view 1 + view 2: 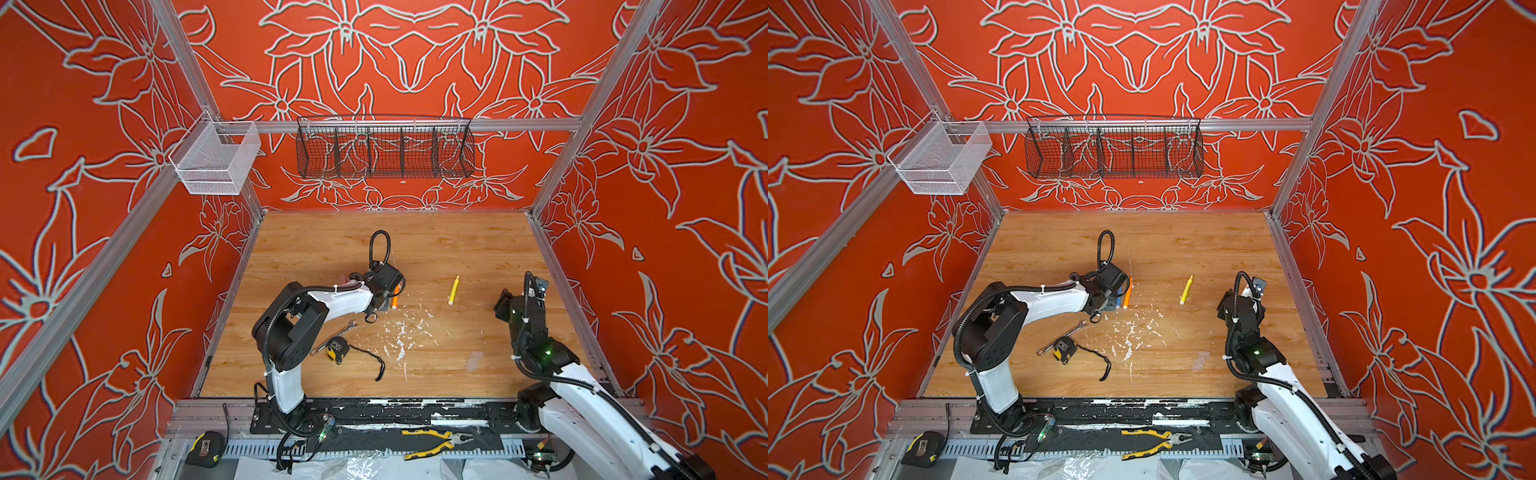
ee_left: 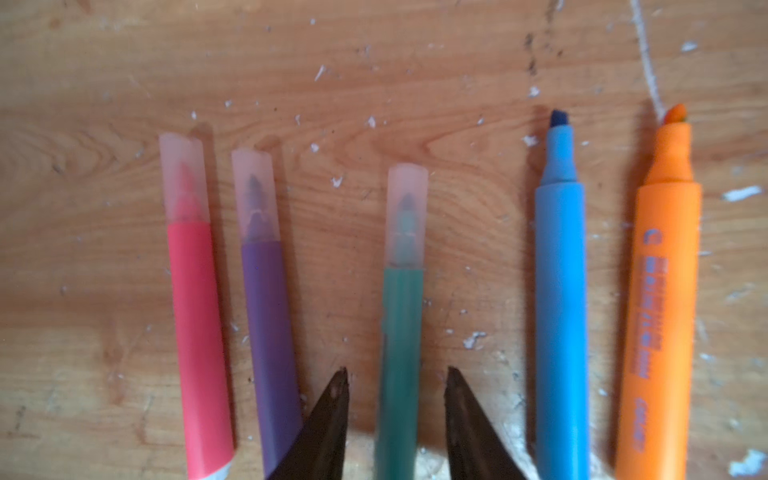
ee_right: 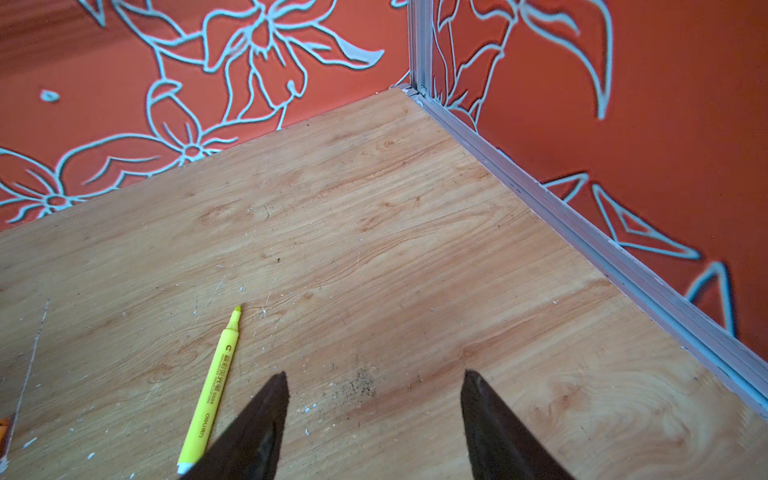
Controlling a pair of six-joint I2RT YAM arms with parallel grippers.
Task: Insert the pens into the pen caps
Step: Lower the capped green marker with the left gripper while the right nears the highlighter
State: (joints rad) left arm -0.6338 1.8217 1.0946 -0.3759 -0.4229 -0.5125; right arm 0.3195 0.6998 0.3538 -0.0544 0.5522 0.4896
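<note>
We're low over a row of pens on the table [image 2: 104, 291] in the left wrist view. The left gripper [image 2: 397, 374] straddles the green pen [image 2: 401, 324], jaws apart, with wood showing on either side of the barrel, so nothing is gripped. The green pen lies flat with a clear cap [image 2: 406, 216] over its tip. To one side lie the purple pen [image 2: 266, 316] and the pink pen [image 2: 195, 311], each capped as well. To the other side lie the blue pen [image 2: 559, 291] and the orange pen [image 2: 660, 291], both with bare tips. All five lie roughly parallel, none touching.

In both top views the orange pen peeks out just beside the left wrist, near the table's middle. Well to the right the yellow pen [image 1: 453, 289] [image 1: 1186, 289] lies alone, uncapped.

The right gripper [image 3: 374, 378] hangs over bare wood, jaws wide and empty. In the right wrist view the yellow pen lies just beside one finger [image 3: 266, 415], not between them.
</note>
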